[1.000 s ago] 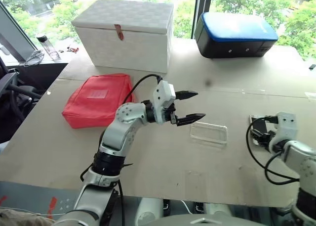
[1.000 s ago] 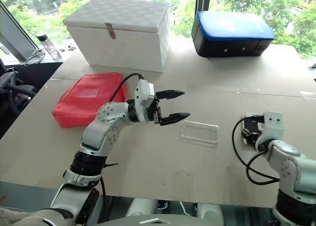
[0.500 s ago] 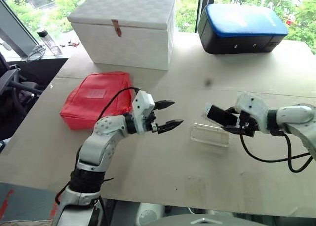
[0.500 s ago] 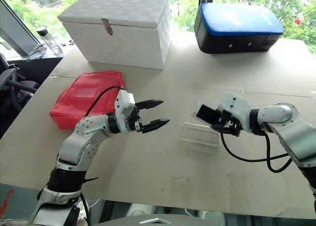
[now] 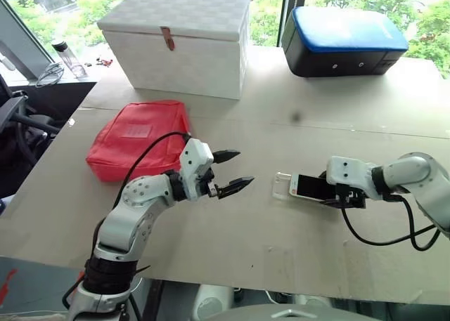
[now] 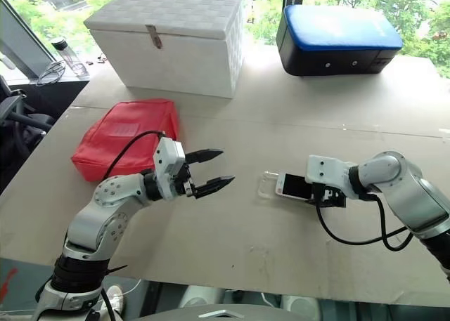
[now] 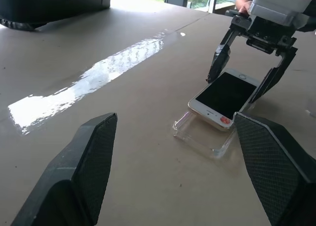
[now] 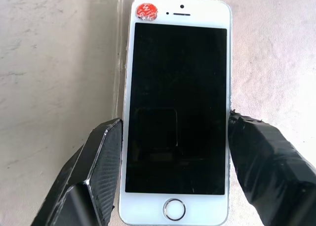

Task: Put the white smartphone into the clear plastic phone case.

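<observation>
- right gripper (image 8: pixel 173 152) clamped on the white smartphone (image 8: pixel 177 112), one black finger on each long edge, near the home-button end
- phone is screen-up, black glass, small red sticker (image 8: pixel 146 11) at the earpiece end
- the sticker end sits over the clear plastic phone case (image 7: pixel 207 137); in the left wrist view the phone looks tilted, far end held up by the gripper, near end down on the case. Not seated inside the rims.
- case lies flat on the tan table (image 5: pixel 281 251), open side up; its free end sticks out past the phone toward the left arm
- left gripper (image 5: pixel 230 171) fingers apart, nothing between them, hovering level above the table, pointing at the case, well short of it
- red pouch (image 5: pixel 137 140) lies flat behind the left arm, near the table's left edge
- white lidded box (image 5: pixel 179 41) with a brown latch tab sits at the back left, black case with a blue top (image 5: pixel 342 40) at the back right, by the window
- bottle (image 5: pixel 67 62) and cables on the side ledge at far left
</observation>
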`<act>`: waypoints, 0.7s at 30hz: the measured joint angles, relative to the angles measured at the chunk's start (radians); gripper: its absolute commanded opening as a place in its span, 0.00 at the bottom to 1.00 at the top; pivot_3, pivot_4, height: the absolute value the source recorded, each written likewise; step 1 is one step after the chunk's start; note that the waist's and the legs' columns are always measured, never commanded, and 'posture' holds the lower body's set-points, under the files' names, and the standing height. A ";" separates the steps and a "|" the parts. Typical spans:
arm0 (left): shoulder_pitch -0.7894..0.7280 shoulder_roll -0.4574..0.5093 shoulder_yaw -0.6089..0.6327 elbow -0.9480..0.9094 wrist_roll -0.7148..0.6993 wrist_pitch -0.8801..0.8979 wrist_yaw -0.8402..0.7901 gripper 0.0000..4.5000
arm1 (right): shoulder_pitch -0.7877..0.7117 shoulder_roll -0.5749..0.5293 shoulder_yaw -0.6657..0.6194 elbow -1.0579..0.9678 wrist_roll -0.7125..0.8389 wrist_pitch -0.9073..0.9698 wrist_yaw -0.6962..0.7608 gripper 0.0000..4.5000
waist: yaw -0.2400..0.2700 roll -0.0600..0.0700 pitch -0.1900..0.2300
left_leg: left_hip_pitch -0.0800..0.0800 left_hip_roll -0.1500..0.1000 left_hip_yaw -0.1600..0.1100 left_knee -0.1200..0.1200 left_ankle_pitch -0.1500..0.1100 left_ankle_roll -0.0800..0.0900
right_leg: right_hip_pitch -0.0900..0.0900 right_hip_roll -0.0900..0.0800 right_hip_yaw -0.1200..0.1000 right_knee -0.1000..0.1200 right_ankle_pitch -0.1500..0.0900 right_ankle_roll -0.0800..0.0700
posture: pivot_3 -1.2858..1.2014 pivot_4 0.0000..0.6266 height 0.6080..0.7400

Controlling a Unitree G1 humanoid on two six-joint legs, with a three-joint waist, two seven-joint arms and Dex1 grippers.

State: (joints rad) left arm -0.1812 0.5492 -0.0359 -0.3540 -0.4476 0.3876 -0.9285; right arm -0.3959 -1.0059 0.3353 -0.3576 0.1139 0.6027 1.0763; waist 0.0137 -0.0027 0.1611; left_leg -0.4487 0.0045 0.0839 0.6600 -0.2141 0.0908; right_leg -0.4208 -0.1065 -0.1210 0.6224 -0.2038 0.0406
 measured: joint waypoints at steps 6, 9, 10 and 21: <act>0.038 0.023 0.000 0.000 -0.001 -0.023 -0.019 0.85 | -0.002 0.004 0.005 0.000 -0.027 -0.017 0.018 0.62 | 0.001 0.000 0.000 | 0.000 0.000 0.000 0.001 0.000 0.000 | 0.001 0.000 -0.001 0.000 0.000 0.000 | 0.52 0.24 1.00; 0.039 0.023 0.000 -0.004 -0.001 -0.023 -0.008 0.85 | -0.001 0.004 0.006 -0.011 -0.034 -0.017 0.031 0.62 | 0.002 0.000 0.000 | 0.000 0.000 -0.002 0.003 0.000 0.000 | 0.002 0.000 -0.002 0.000 0.000 0.000 | 0.52 0.24 1.00; 0.039 0.023 0.000 -0.010 -0.001 -0.023 -0.005 0.85 | 0.000 0.004 0.007 -0.014 -0.037 -0.018 0.034 0.62 | 0.002 0.000 0.000 | 0.000 0.000 -0.002 0.003 0.000 0.000 | 0.002 0.000 -0.002 0.000 0.000 0.000 | 0.52 0.24 1.00; 0.078 0.037 0.018 -0.028 -0.007 -0.027 0.000 0.85 | -0.011 0.012 0.022 -0.015 -0.075 -0.046 0.074 0.62 | 0.002 0.000 0.000 | 0.000 0.000 -0.003 0.003 -0.001 -0.001 | 0.003 0.000 -0.003 0.000 0.000 0.000 | 0.52 0.24 1.00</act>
State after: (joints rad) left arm -0.1037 0.5860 -0.0183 -0.3824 -0.4550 0.3604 -0.9286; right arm -0.4071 -0.9943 0.3570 -0.3721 0.0389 0.5567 1.1501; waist 0.0161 -0.0026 0.1611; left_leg -0.4484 0.0045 0.0810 0.6633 -0.2149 0.0897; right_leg -0.4182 -0.1067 -0.1237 0.6225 -0.2042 0.0407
